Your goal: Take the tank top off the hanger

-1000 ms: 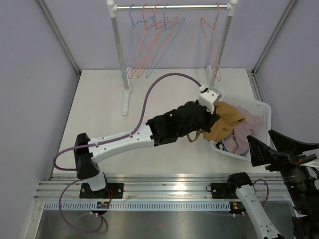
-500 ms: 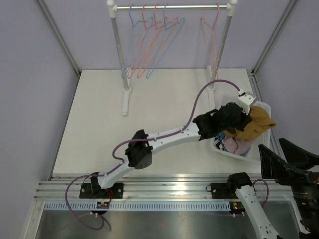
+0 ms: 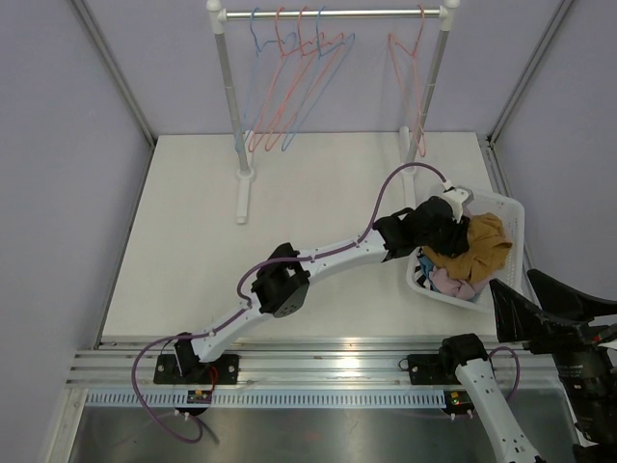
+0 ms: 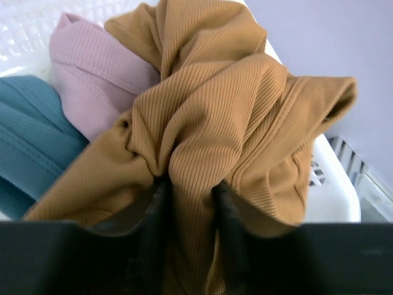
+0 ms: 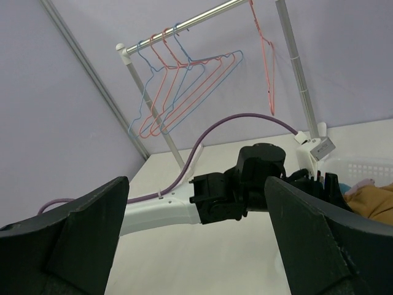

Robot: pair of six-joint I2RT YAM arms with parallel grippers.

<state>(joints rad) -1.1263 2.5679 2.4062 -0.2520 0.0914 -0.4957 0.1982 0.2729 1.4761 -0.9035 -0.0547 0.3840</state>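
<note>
We find the ochre ribbed-knit tank top (image 4: 215,110) lying crumpled in the white perforated plastic basket (image 3: 506,207), at the right side of the tabletop and well apart from the hangers. Its fine vertical ribbing is plain in the left wrist view, and the cloth is gathered into soft, deep folds.

Beside it lie a pale pink ribbed garment (image 4: 92,80) and a teal ribbed garment (image 4: 31,135), both touching it.

The left tool (image 4: 189,203) sits over the basket. Its dark fingers (image 4: 153,215) stand slightly apart with a bunch of the tank top between them, touching both. We cannot tell whether they press on it.

The right tool (image 5: 196,184) is near the right base, its broad black fingers spread wide apart.

The white left arm reaches diagonally across the tabletop (image 3: 193,241), with a purple cable (image 3: 386,198) looping over it.

The tabletop is a matt cream slab. At its far edge stands a white-posted rack with a metal bar (image 3: 333,13). A cluster of thin blue and pink wire hangers (image 3: 289,87) hangs from the bar, and one pink wire hanger (image 3: 410,68) hangs apart to the right.

Plain lavender walls (image 3: 58,145) with grey corner struts enclose the space. A ribbed aluminium rail (image 3: 318,367) runs along the near edge.
</note>
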